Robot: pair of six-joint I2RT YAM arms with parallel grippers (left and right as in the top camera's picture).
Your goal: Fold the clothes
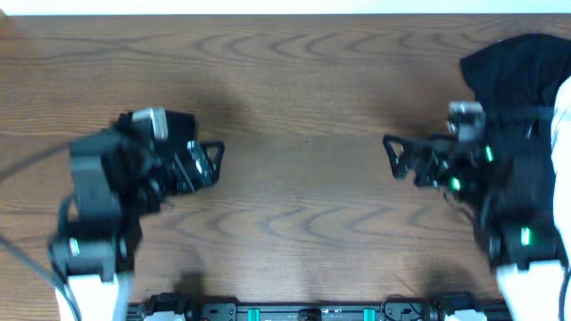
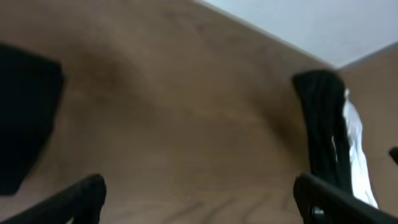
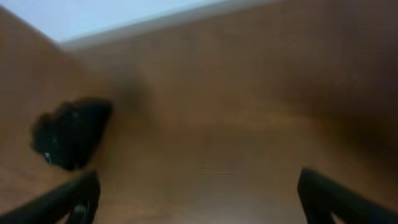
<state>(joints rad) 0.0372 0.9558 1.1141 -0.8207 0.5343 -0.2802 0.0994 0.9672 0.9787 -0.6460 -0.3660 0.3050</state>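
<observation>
A heap of black clothes (image 1: 513, 89) lies at the table's far right, with a white piece (image 1: 564, 107) at its right edge. It also shows in the left wrist view (image 2: 320, 124), with the white piece (image 2: 356, 146) beside it. My left gripper (image 1: 212, 160) hovers over a black item left of centre, open and empty (image 2: 199, 186). My right gripper (image 1: 393, 156) is right of centre, just left of the heap, open and empty (image 3: 199, 186). Both point toward the table's middle. The right arm hides part of the heap.
The wooden table (image 1: 303, 107) runs between the two grippers. A dark shape (image 2: 25, 118) sits at the left edge of the left wrist view; I cannot tell what it is. The black item on the table's left shows as a dark blur (image 3: 71, 134) in the right wrist view.
</observation>
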